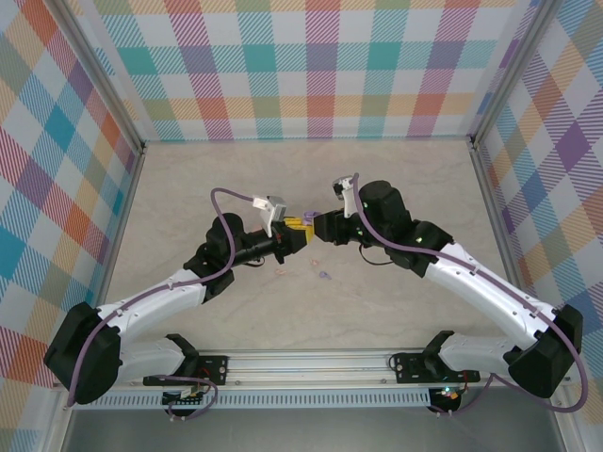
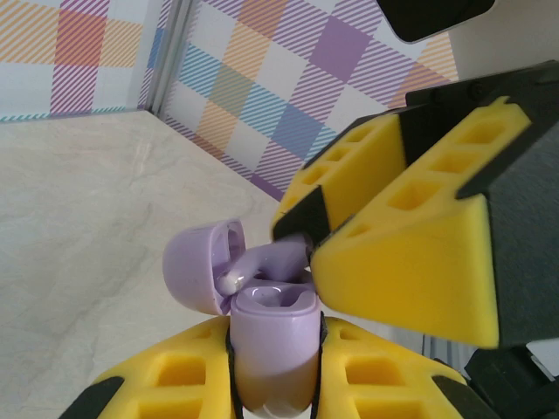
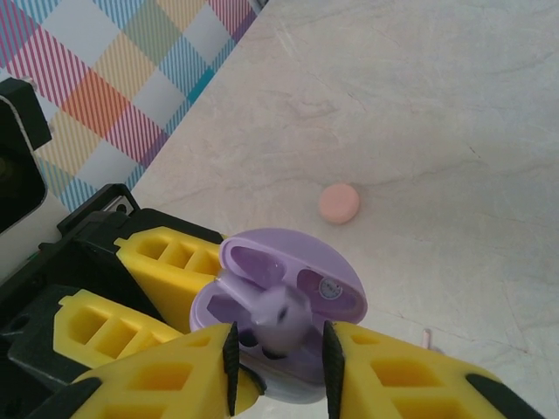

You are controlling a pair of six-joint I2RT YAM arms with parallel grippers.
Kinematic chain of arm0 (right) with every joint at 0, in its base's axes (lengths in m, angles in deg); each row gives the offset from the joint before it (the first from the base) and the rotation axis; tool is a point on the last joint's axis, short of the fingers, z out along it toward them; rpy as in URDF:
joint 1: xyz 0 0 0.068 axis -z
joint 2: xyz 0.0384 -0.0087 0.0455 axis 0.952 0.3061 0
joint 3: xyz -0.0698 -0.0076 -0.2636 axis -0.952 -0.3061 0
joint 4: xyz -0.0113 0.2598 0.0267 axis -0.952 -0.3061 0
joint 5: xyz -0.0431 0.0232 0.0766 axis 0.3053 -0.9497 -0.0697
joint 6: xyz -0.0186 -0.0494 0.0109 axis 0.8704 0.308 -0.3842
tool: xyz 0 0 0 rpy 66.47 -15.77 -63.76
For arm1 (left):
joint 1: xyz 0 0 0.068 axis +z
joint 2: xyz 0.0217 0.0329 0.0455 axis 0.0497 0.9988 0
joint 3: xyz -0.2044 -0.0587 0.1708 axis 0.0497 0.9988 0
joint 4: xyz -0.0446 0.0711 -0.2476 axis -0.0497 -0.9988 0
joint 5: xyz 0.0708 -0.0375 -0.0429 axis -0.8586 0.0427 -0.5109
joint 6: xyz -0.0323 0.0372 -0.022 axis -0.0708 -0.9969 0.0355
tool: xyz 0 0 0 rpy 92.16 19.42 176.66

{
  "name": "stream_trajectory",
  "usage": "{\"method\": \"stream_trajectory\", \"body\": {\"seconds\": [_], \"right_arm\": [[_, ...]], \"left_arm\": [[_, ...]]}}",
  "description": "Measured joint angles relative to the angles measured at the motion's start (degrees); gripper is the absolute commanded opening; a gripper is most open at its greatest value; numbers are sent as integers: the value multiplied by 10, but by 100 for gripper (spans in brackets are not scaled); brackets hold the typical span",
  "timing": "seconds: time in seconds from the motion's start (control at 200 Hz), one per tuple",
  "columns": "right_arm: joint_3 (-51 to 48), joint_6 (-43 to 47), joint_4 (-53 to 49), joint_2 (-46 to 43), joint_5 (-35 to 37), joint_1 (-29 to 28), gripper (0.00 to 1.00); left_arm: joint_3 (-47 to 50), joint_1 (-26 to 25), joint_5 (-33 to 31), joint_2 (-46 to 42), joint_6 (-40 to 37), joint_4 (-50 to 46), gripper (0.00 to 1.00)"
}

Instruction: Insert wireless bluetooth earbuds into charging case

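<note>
Purple earbud [image 3: 279, 321] sits right at the mouth of the charging case [image 2: 272, 336], between the right gripper [image 3: 279, 349]'s yellow fingers. They stand close on either side of it, but the earbud is blurred and I can't tell whether they actually pinch it. The left gripper [image 2: 272, 371] is clamped firmly around the case's body, holding it up off the table [image 3: 437, 105], with the lid [image 2: 203, 266] flipped open to the side. In the overhead view both arms meet mid-table, fingertips nearly touching. A pink disc [image 3: 339, 203] lies flat on the table beyond the case, well apart from both grippers.
</note>
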Motion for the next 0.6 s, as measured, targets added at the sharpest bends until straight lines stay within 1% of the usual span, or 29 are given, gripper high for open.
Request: {"method": "stream_trajectory", "body": {"seconds": [0.225,0.6], "right_arm": [[11,-17,-17,21,27,1,30],[13,-31,-28,72,31,10,31]], "left_arm": [[2,0,-2,0,-9,-15,15],[10,0,-14,16,-31,-58,14]]}}
